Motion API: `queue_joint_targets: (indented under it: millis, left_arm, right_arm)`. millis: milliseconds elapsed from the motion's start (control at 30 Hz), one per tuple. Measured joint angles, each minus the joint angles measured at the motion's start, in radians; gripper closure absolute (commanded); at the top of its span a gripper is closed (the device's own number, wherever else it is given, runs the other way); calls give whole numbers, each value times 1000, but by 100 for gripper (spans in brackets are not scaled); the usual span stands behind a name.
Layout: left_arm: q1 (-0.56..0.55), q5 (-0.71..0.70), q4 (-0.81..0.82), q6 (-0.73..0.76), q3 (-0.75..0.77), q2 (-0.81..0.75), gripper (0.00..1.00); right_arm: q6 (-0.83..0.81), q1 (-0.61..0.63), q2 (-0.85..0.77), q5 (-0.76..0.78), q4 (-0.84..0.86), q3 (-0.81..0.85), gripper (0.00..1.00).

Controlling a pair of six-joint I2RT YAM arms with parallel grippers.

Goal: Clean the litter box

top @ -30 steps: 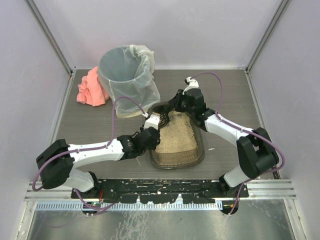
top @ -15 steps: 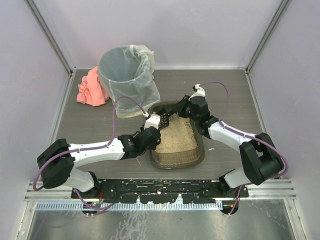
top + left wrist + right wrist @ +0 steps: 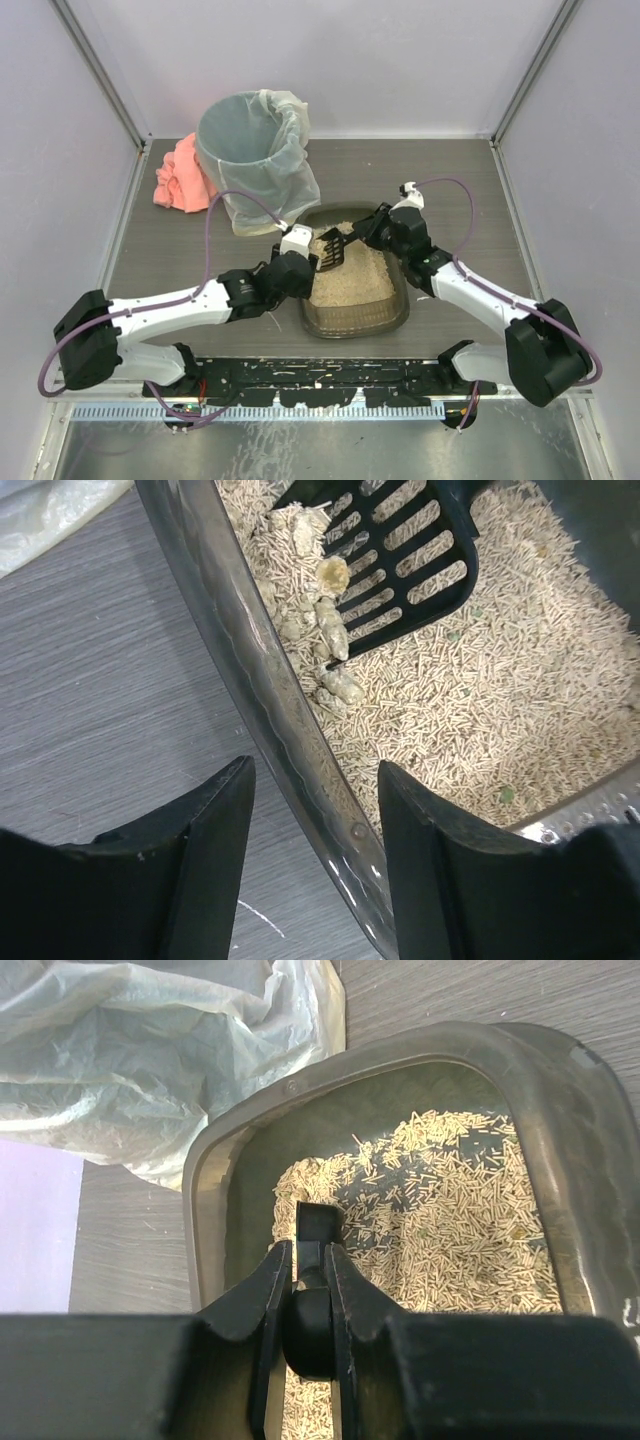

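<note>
Fingers (image 3: 200, 860) of the left gripper (image 3: 315, 865) stand wide, 1 on each side of the wall of the shallow dark brown-grey plastic litter box (image 3: 260, 680). Only this wrist view shows pale clumps (image 3: 335, 630) against that wall, beside the black slotted scoop (image 3: 400, 550), whose handle the right gripper (image 3: 306, 1255) pinches. The box, its beige pellets thin at the bin end, lies just beside the round grey lined bin (image 3: 250, 140).

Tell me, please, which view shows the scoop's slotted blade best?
Left wrist: the scoop is close, slots and adjoining clumps clear. Top external shows it small; right wrist shows only its handle, gripped between the fingers.
</note>
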Motion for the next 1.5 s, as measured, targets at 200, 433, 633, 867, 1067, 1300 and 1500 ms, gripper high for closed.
queue_joint_targets:
  millis: [200,433,633,867,1067,1300,1500]
  left_arm:
    - [0,6,-19,2,0,-80,41]
    - [0,6,-74,10,0,-136,39]
    - [0,-19,-168,18,0,-251,36]
    - [0,-91,-326,18,0,-472,34]
    - [0,-146,-455,11,0,-623,34]
    - [0,-154,-539,-14,2,-693,34]
    - [0,-154,-573,-18,5,-689,35]
  right_arm:
    - [-11,0,-80,40,-39,-14,99]
    - [-14,-12,-141,48,-78,-36,99]
    - [-22,-62,-217,-2,-100,-51,99]
    - [11,-250,-328,-166,-100,-99,99]
    - [115,-410,-341,-361,-31,-158,99]
    - [313,-579,-295,-575,208,-299,99]
    - [449,-653,-281,-638,327,-433,99]
